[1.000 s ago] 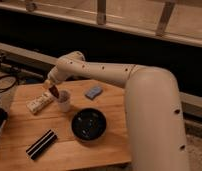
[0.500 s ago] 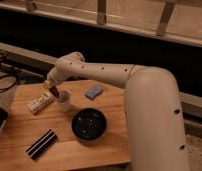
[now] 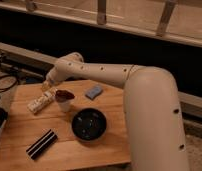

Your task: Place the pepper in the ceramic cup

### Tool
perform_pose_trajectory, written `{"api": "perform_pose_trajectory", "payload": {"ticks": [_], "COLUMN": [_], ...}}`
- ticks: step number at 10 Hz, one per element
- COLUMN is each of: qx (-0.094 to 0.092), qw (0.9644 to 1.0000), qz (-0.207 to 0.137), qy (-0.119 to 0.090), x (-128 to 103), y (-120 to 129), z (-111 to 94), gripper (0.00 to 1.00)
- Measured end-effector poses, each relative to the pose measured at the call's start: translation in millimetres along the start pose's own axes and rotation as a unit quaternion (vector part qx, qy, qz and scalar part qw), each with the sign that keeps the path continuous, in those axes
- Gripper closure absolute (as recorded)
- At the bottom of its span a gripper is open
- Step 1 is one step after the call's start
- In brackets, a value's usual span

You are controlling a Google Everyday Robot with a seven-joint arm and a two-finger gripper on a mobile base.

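The small white ceramic cup (image 3: pixel 64 104) stands on the wooden table (image 3: pixel 114 145), left of centre. The dark red pepper (image 3: pixel 64 94) sits in the cup's mouth, its top showing above the rim. My gripper (image 3: pixel 47 85) is at the end of the white arm, just up and left of the cup, close to the pepper but not clearly touching it.
A wide black bowl (image 3: pixel 88 124) sits right in front of the cup. A blue-grey sponge-like block (image 3: pixel 94 92) lies behind it to the right. A white strip-like object (image 3: pixel 40 102) lies left of the cup, a black ridged bar (image 3: pixel 41 143) near the front left edge.
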Motion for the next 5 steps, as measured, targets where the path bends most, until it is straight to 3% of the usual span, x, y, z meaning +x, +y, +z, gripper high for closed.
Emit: {"api": "perform_pose_trajectory", "payload": {"ticks": [3, 5], "qx": [-0.002, -0.003], "qw": [1.0000, 1.0000], "qz": [-0.003, -0.004], "qy": [0.000, 0.000], "x": [-0.9, -1.2], "y": [4.2, 5.6], "z": [2.5, 3.5], "gripper": [0.23, 0.18]}}
